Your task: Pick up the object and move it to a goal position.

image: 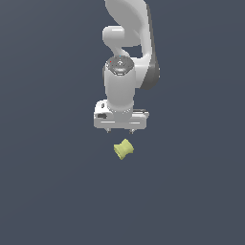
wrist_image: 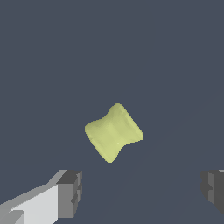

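- Fingers (wrist_image: 70, 192) of the gripper (image: 120, 130) are standing wide apart, holding nothing.
- Spool (image: 124, 149) is lying on the floor (image: 48, 191), just past the fingers, not between them.
- It is sitting crooked, so closing now might be pushing it away.

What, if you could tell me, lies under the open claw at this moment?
Under the claw lies the yellow-green spool-shaped block, apart from both fingers and lying on the plain dark floor. Nothing else shows there; the block covers the patch of floor beneath itself.
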You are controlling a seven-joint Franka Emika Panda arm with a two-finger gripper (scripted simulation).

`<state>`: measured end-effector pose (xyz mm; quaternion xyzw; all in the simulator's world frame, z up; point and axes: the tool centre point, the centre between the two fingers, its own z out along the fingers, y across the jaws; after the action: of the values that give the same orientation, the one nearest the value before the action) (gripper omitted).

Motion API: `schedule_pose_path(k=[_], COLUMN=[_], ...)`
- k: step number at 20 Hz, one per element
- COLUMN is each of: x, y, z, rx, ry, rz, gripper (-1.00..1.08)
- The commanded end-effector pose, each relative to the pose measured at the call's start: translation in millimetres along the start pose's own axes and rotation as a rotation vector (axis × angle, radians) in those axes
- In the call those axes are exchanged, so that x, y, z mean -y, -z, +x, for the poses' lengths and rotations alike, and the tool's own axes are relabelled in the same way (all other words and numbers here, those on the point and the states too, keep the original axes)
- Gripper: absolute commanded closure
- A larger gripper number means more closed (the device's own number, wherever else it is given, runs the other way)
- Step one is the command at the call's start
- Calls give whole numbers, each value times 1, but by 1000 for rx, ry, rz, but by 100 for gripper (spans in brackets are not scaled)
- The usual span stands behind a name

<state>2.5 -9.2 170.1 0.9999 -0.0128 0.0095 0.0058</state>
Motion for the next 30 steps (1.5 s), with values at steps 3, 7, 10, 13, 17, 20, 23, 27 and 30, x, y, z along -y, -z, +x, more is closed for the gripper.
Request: schedule_pose_path(k=[3, 7, 10, 13, 17, 20, 23, 27, 30], x=[-2, -16, -24, -24, -23, -21, -19, -14, -10], y=[0, -3, -4, -4, -6, -9, -14, -23, -32], z=[0, -4, -6, -6, -5, -4, -2, 0, 3], rx=[1, 9, 14, 13, 14, 15, 16, 18, 19], ry=[1, 7, 9, 8, 24, 52, 94, 170, 242], rz=[-3, -24, -36, -36, -35, -34, -32, -27, -23], gripper=[-92, -92, -92, -92, -92, -92, -92, -92, -92])
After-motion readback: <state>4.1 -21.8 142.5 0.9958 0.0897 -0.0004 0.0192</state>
